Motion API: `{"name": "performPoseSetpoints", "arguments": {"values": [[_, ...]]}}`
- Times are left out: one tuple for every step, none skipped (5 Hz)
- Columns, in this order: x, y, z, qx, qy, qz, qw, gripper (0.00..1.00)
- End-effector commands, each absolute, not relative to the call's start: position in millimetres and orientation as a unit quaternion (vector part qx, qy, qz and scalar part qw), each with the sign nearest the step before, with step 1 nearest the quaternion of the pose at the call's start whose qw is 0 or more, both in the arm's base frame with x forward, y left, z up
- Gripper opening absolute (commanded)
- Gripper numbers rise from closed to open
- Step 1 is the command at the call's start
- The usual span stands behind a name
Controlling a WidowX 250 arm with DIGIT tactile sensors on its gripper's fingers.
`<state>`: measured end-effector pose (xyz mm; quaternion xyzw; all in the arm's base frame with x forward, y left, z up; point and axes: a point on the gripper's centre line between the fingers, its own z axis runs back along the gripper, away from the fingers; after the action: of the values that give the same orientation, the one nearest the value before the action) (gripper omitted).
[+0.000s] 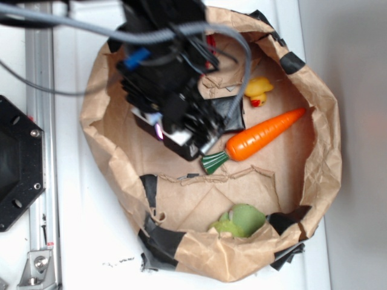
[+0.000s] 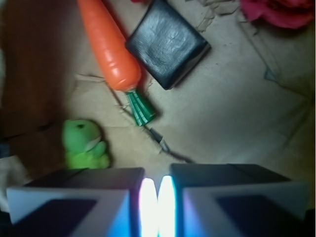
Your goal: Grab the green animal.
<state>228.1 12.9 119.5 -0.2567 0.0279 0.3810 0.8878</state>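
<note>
Your gripper (image 2: 158, 207) hangs with its jaws nearly together, holding nothing. The green animal (image 1: 240, 220), a lumpy rubbery blob, sits tucked against the crumpled paper wall (image 1: 326, 157) nearest the bench's (image 1: 78, 199) front edge. The smooth carrot (image 1: 260, 138) and black wallet (image 2: 168, 43) lie apart from it.

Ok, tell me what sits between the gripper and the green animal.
Nothing visible. In the wrist view, bare brown paper separates the gripper from the green animal. The carrot and black wallet lie farther away.
</note>
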Motion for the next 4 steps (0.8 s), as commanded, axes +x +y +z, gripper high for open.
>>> {"name": "performPoseSetpoints", "arguments": {"values": [[233.4,6.6,126.0,-0.279,0.010,0.391,0.877,1.00],[254.0,-21.3,92.2,-0.279,0.037,0.382,0.880,1.00],[272.5,-44.2,72.6,-0.291,0.034,0.383,0.876,1.00],[285.1,-70.8,56.6,-0.287,0.071,0.371,0.880,1.00]]}}
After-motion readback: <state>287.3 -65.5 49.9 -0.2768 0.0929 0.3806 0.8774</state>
